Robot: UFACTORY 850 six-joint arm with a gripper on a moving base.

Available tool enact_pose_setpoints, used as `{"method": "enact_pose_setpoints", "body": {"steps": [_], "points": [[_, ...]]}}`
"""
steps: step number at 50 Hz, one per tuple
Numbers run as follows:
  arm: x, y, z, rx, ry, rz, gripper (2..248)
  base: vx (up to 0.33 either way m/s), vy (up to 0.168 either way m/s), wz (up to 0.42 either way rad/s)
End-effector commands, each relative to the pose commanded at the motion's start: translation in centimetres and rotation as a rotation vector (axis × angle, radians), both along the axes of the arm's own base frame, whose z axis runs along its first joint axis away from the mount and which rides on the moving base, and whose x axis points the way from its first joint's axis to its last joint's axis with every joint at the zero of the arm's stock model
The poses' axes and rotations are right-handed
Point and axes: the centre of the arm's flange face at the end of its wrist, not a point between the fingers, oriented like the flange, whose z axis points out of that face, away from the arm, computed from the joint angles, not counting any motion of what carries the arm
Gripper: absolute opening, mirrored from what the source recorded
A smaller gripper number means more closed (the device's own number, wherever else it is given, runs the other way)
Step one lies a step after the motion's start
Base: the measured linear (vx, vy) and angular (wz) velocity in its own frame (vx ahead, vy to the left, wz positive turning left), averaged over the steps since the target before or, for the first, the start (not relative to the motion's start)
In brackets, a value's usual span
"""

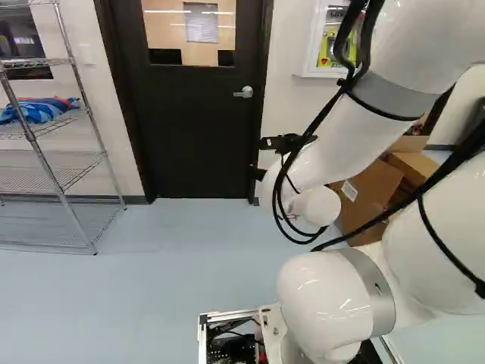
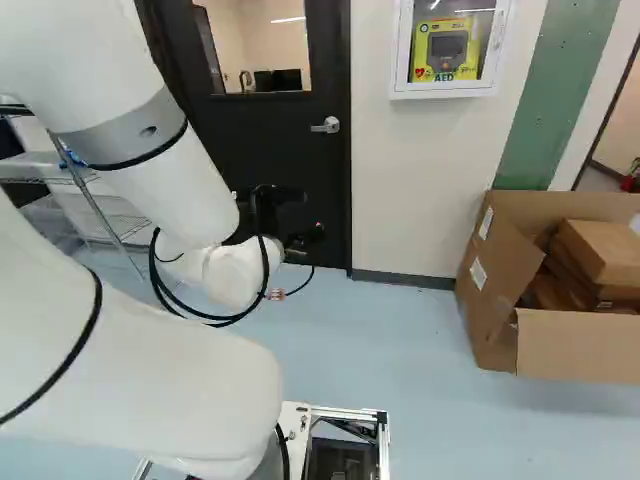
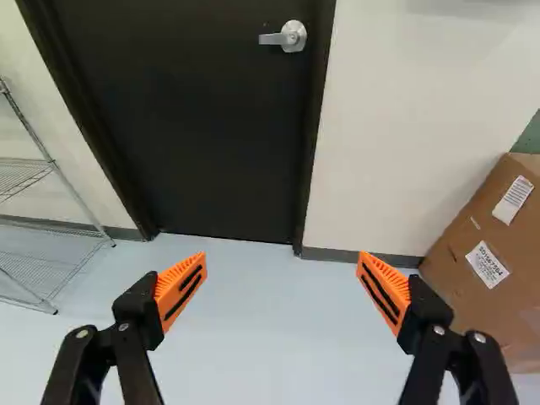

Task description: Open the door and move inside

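Holding the gripper (image 2: 303, 216) wide open, facing the closed door (image 1: 201, 136) with lever handle (image 1: 245, 92), upper centre of the left base view. Flanked by wire shelving (image 1: 30, 135) at left there, and a cardboard box (image 2: 580, 345) at the right base view's right.

Blue cloth (image 1: 45, 112) lies on a wire shelving rack (image 1: 30, 136), left in the left base view, while a yellow device (image 2: 447, 52) sits in a white wall cabinet (image 2: 444, 93) and an open cardboard box (image 2: 580, 345) holds brown cartons (image 2: 600, 250).
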Motion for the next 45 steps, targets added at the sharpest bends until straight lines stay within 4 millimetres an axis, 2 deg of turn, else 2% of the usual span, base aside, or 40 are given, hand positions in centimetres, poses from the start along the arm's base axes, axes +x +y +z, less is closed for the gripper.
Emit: {"method": "enact_pose_setpoints", "body": {"steps": [45], "points": [[0.00, 0.00, 0.00, 0.000, 0.000, 0.000, 247, 0.076, 0.137, -0.050]]}}
